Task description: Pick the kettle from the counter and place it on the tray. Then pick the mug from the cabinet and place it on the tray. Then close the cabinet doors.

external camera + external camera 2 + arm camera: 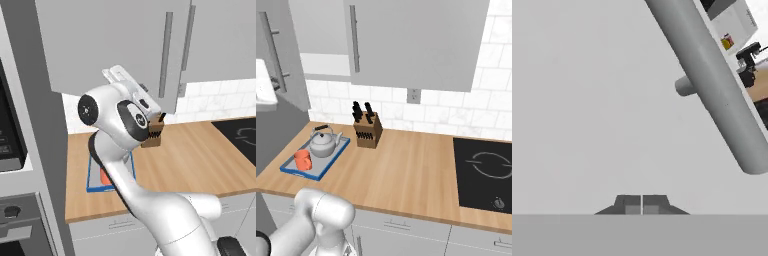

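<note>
a white robot arm reaches up toward the wall cabinet (pixel 416 45) in a kitchen. seen from the camera on the hand, the gripper (pixel 642 204) faces a flat light grey door panel (pixel 587 100) at close range, its two dark fingertips pressed together with nothing between them. a long grey bar handle (pixel 712 85) crosses that view on a slant, just beside the gripper's line of sight and fixed to the panel by a short round post.

in the right base view, the left door (pixel 278 55) stands swung out toward the camera at the picture's left edge, its bar handle facing sideways, while the right door (pixel 421 42) lies flat against the cabinet front. a pale strip of the cabinet's inside shows between them.

below, on the wooden counter (pixel 406 170), the blue-rimmed tray (pixel 291 169) sits near the left end. the silver kettle (pixel 323 142) with its black arched handle stands upright on the tray's far half, and the orange mug (pixel 303 160) stands upright on the near half, just beside the kettle. a wooden knife block (pixel 367 131) with black handles stands behind the tray's right corner, near the tiled wall. a black stovetop (pixel 483 172) is set into the counter well to the right.

in the left base view, the arm's white elbow hides most of the tray (pixel 95 175), with a patch of orange mug (pixel 104 176) showing.
</note>
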Robot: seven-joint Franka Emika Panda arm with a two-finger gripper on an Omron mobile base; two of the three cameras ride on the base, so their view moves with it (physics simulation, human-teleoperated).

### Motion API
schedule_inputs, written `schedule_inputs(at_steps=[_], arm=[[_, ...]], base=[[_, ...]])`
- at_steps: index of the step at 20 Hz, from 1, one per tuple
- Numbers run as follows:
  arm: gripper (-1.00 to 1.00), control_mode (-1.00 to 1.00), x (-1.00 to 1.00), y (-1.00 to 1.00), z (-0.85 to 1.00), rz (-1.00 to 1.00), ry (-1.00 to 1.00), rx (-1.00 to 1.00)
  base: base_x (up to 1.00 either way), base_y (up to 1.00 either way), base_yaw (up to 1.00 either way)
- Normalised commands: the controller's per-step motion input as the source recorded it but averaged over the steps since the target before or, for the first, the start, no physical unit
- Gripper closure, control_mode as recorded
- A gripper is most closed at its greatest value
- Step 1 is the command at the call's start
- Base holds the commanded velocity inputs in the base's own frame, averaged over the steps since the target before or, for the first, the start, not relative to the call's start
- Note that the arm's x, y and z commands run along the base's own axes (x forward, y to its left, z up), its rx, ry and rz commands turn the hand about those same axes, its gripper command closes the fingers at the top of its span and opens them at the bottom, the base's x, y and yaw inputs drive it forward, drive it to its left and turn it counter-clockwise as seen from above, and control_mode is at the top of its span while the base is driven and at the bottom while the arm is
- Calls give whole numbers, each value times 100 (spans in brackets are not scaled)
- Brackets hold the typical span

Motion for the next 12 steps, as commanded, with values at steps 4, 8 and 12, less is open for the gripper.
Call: schedule_inputs(at_steps=[4,8,12], arm=[[100,-100,100,-95,0,2,1,19],[100,-100,100,-92,0,15,1,20],[100,-100,100,-54,9,32,0,26]], base=[[0,0,0],[0,0,0],[0,0,0]])
